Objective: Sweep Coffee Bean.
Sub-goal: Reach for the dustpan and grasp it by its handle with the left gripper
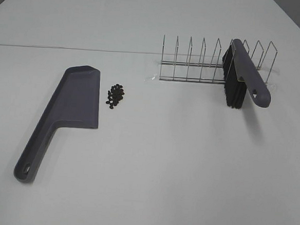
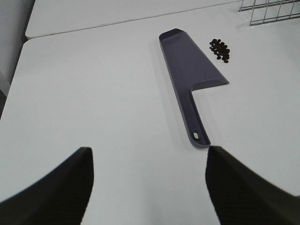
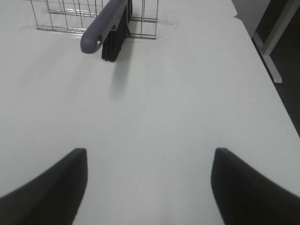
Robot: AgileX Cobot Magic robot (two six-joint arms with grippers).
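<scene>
Wide gap at the left tool [image 2: 148, 150], nothing between its dark fingers [image 2: 61, 187], only white tabletop [image 2: 93, 93] beneath. Ahead of that tool, a grey-purple dustpan [image 2: 190, 65] lying flat, handle end with its hanging hole nearest the tool, broad pan end farthest away. Just beside the pan's long edge, on the side facing the wire rack [image 2: 269, 11], the coffee bean [image 2: 220, 49] heap: a small tight cluster of dark beans on the tabletop. Close to the dustpan but not touching it, and well apart from the tool. Same wide gap at the right tool [image 3: 150, 150], likewise empty above bare tabletop. Well ahead of that tool, the same rack with a brush [image 3: 105, 26] propped in it, black bristles downward, grey-purple handle slanting out toward the tool. No contact between either tool and dustpan, beans or brush.
</scene>
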